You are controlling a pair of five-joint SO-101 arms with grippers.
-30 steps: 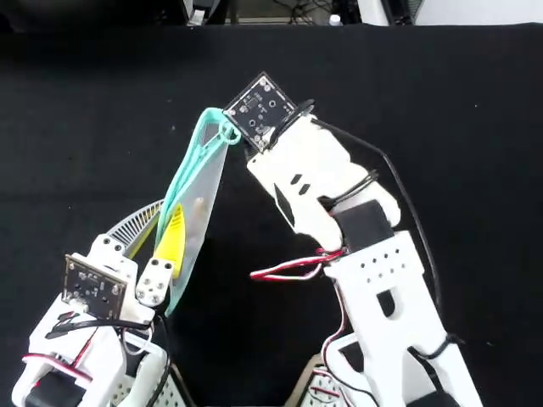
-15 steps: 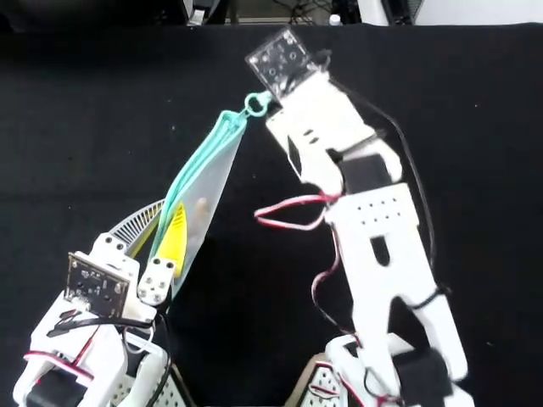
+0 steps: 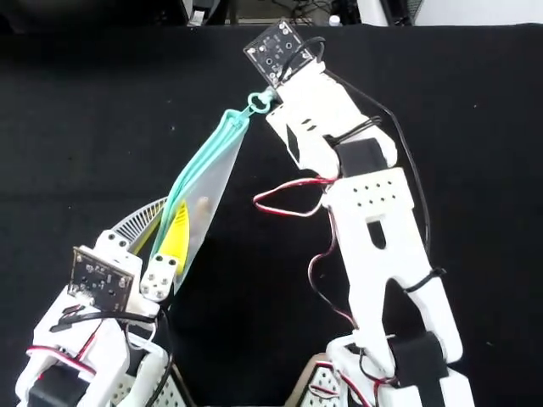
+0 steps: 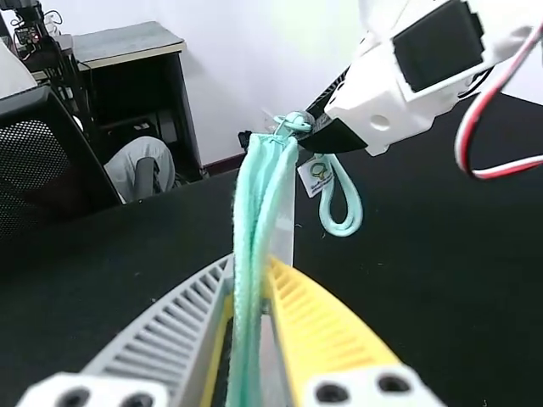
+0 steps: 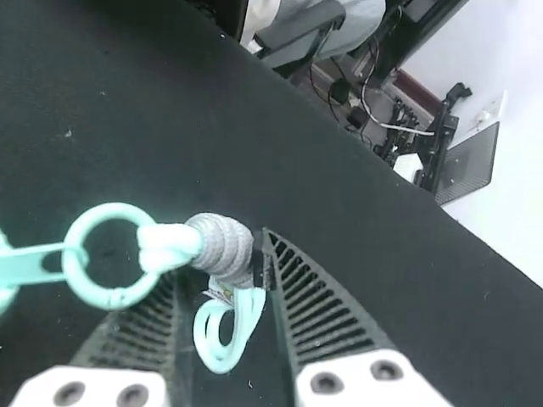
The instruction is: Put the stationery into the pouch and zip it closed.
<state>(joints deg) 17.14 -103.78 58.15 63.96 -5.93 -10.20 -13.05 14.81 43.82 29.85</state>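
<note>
A translucent pouch (image 3: 205, 180) with a mint-green zip edge hangs stretched in the air between the two arms. My left gripper (image 3: 167, 222), with one grey and one yellow finger, is shut on its near end. In the left wrist view the zip edge (image 4: 259, 203) runs up from the left gripper (image 4: 252, 270). My right gripper (image 3: 270, 95) is shut on the zip pull cord at the pouch's far end, just past the green ring (image 3: 257, 103). The cord's knot (image 5: 216, 244) sits in the right gripper (image 5: 222, 256), with the ring (image 5: 106, 264) beside it. A pale shape (image 3: 200, 203) shows faintly inside the pouch.
The black table (image 3: 93, 119) lies bare around the arms. A loop of cord with a small tag (image 4: 339, 208) dangles under the right gripper. Red and white wires (image 3: 284, 193) hang off the right arm. Office furniture (image 4: 127, 93) stands beyond the table's back edge.
My right gripper has pulled the zip pull toward the table's back. The pouch's gaping far end has drawn narrow and the pouch is stretched straighter. The left arm barely shifted.
</note>
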